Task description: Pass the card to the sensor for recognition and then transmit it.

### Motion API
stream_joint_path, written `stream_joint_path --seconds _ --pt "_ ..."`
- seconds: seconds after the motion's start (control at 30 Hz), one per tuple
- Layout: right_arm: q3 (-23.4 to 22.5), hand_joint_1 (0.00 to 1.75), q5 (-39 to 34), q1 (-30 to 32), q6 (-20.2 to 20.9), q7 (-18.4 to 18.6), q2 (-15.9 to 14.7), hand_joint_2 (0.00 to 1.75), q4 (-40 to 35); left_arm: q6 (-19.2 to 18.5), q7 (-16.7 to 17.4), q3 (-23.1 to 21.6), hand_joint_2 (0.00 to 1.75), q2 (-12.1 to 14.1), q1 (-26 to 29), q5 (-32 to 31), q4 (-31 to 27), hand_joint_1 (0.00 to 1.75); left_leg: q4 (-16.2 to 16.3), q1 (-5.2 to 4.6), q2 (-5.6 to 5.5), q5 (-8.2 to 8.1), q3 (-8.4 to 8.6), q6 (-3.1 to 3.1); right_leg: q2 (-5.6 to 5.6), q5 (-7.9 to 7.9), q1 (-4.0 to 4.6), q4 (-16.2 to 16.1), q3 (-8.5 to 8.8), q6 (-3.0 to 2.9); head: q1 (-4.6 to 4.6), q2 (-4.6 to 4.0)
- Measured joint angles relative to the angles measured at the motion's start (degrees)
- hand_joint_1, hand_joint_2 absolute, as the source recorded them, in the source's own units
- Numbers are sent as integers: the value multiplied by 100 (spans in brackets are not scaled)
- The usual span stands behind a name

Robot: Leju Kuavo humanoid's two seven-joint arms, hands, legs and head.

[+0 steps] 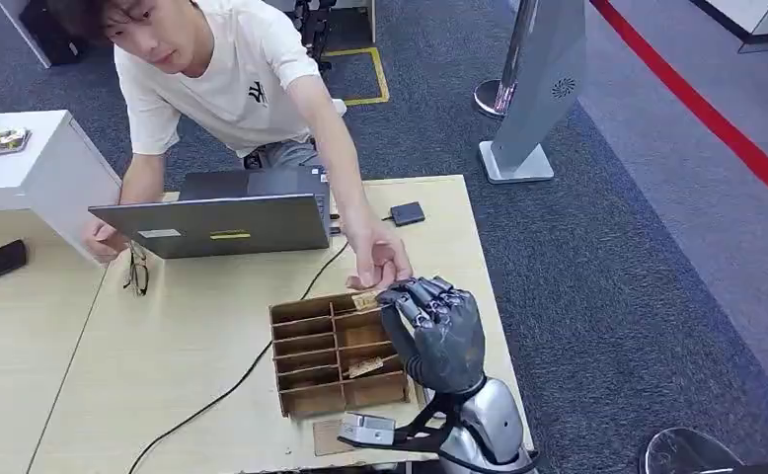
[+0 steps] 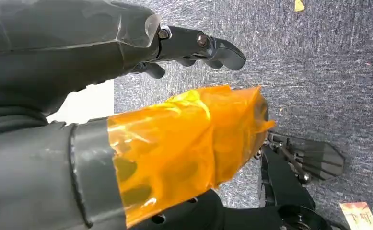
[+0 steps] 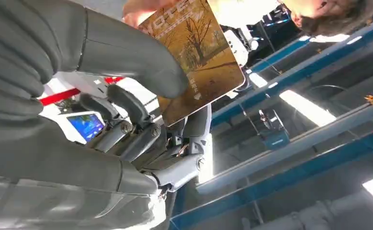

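My right hand [image 1: 437,321] is raised above the table [image 1: 163,365], thumb and dark fingers pinching the card [image 3: 199,57]. The card is a flat, glossy rectangle printed with a bare tree against an amber autumn sky, white lettering along one edge; in the head view only a small tan corner of it [image 1: 364,300] peeks out at my fingertips. A person's hand [image 1: 380,259] reaches in from 11 o'clock of my hand and touches that same card, so we both have it. The thumb pad is smooth grey plastic, the fingers jointed black metal with visible screws.

At 9 o'clock of my hand sits a brown cardboard tray [image 1: 306,355] split into square cells, another card [image 1: 364,367] lying in one. A black cable [image 1: 242,380] snakes over the pale wood. At 10 o'clock stands a grey laptop [image 1: 217,225].

My left hand [image 2: 175,48] hangs over speckled grey carpet [image 2: 319,72], fingers curled loosely, holding nothing; amber film wraps its thumb
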Motion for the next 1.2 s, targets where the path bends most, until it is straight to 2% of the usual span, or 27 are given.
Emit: stream_joint_path --seconds 0.77,0.87,1.03,1.1,1.2 --pt "-7 175 -348 -3 0 72 0 175 96 15 4 2 0 0 -1 0 0 0 0 0 0 0 1 0 0 0 0 0 0 0 0 0" --pt "-33 175 -1070 2 -2 258 -2 175 98 20 4 2 0 0 0 33 0 0 0 0 0 0 1 0 0 0 0 0 0 0 0 0" --pt "-35 175 -3105 104 57 786 -138 175 -15 61 2 4 0 2 4 87 0 0 0 -1 2 0 1 0 2 0 0 -1 -2 0 0 0" --pt "-65 175 -3611 145 231 846 -225 175 -89 72 2 7 0 2 2 111 0 0 0 -1 3 -1 2 0 3 0 0 -2 -4 0 -2 0" --pt "-256 175 -4578 303 752 848 -365 175 -243 74 -4 15 0 2 8 151 0 0 1 -1 -3 -1 -3 0 -3 0 0 -3 -3 1 0 0"
